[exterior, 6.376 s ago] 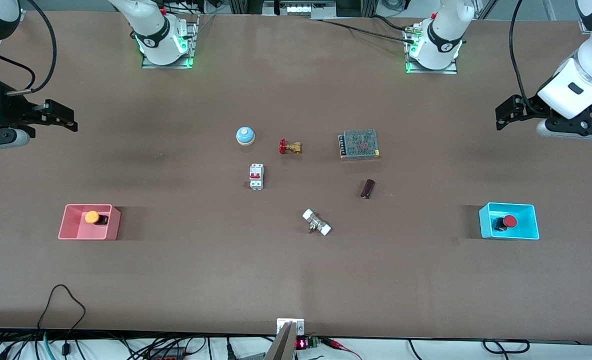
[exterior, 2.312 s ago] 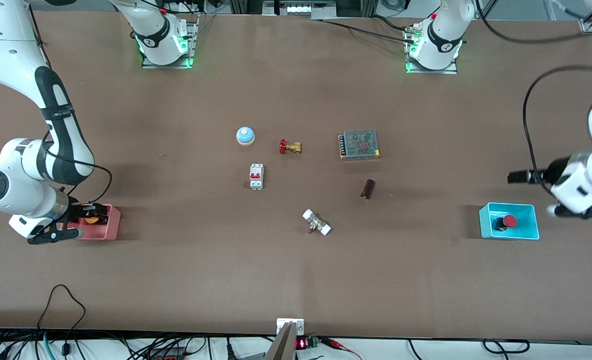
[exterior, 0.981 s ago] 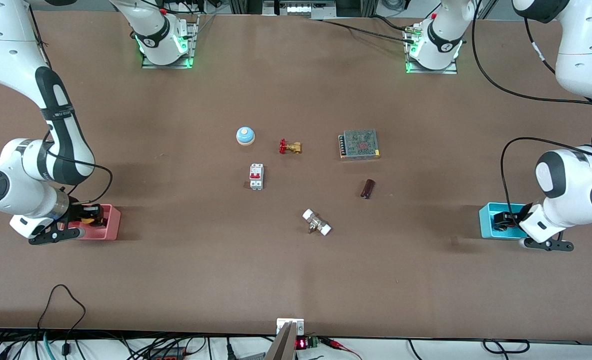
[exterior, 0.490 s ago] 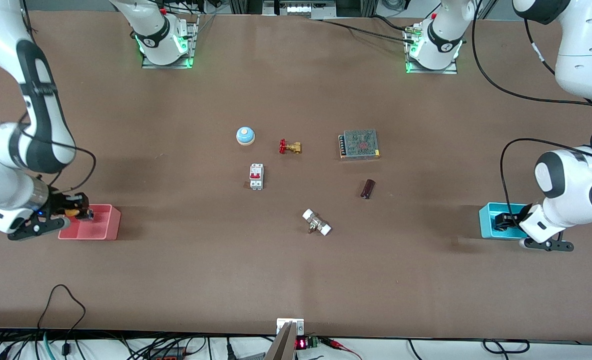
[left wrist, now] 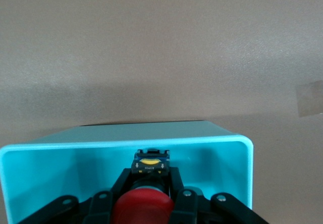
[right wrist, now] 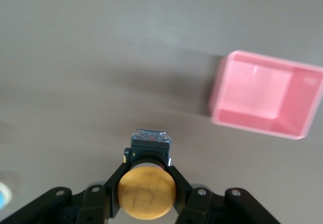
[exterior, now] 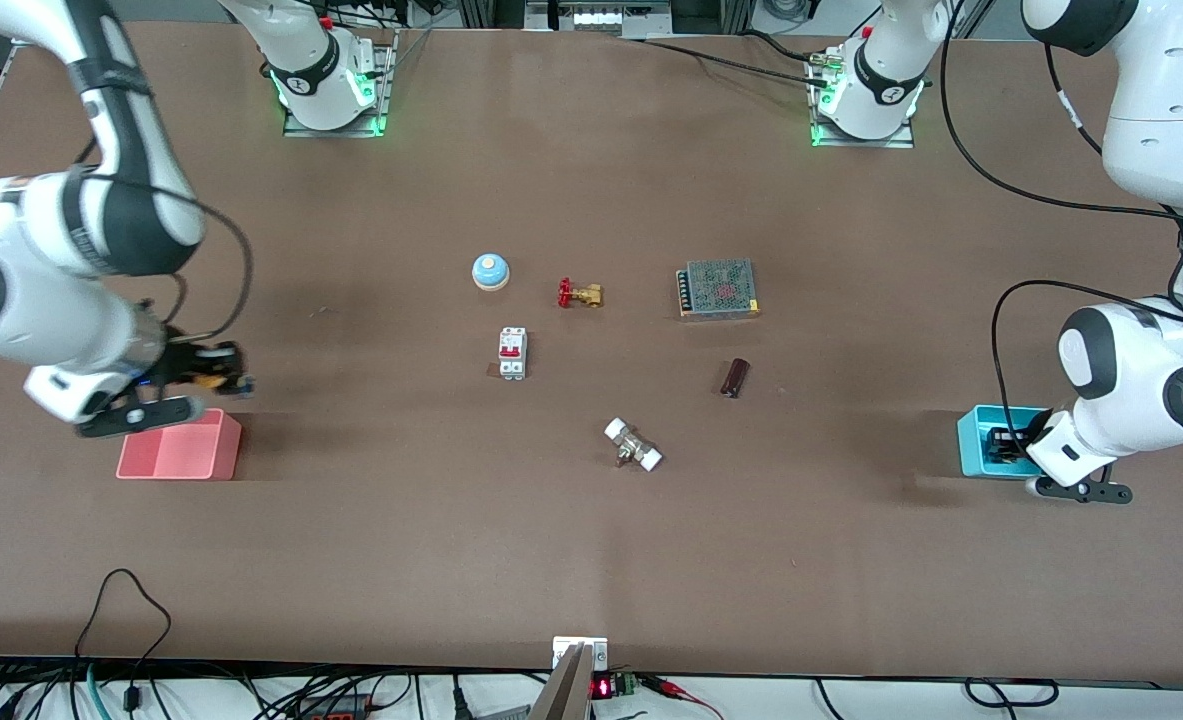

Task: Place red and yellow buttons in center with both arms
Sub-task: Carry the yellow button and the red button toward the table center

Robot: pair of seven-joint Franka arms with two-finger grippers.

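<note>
My right gripper (exterior: pixel 213 378) is shut on the yellow button (right wrist: pixel 146 192), gripping its black body. It holds the button in the air over bare tabletop beside the pink bin (exterior: pixel 181 455), which is empty. The orange cap also shows in the front view (exterior: pixel 214 381). My left gripper (exterior: pixel 1003 441) is down inside the light-blue bin (exterior: pixel 973 445). In the left wrist view its fingers (left wrist: pixel 176 181) close on the black body of the red button (left wrist: pixel 142 209). The red button is hidden in the front view. The center of the brown tabletop (exterior: pixel 591 380) is bare between the small parts.
Around the middle lie a pale-blue bell (exterior: pixel 490 271), a brass valve (exterior: pixel 579 294), a white breaker (exterior: pixel 512 353), a mesh power supply (exterior: pixel 718 289), a dark cylinder (exterior: pixel 734 377) and a white-ended fitting (exterior: pixel 633 445).
My right gripper has lifted the yellow button out of the pink bin and moved toward the table's middle. My left gripper has come down into the light-blue bin.
</note>
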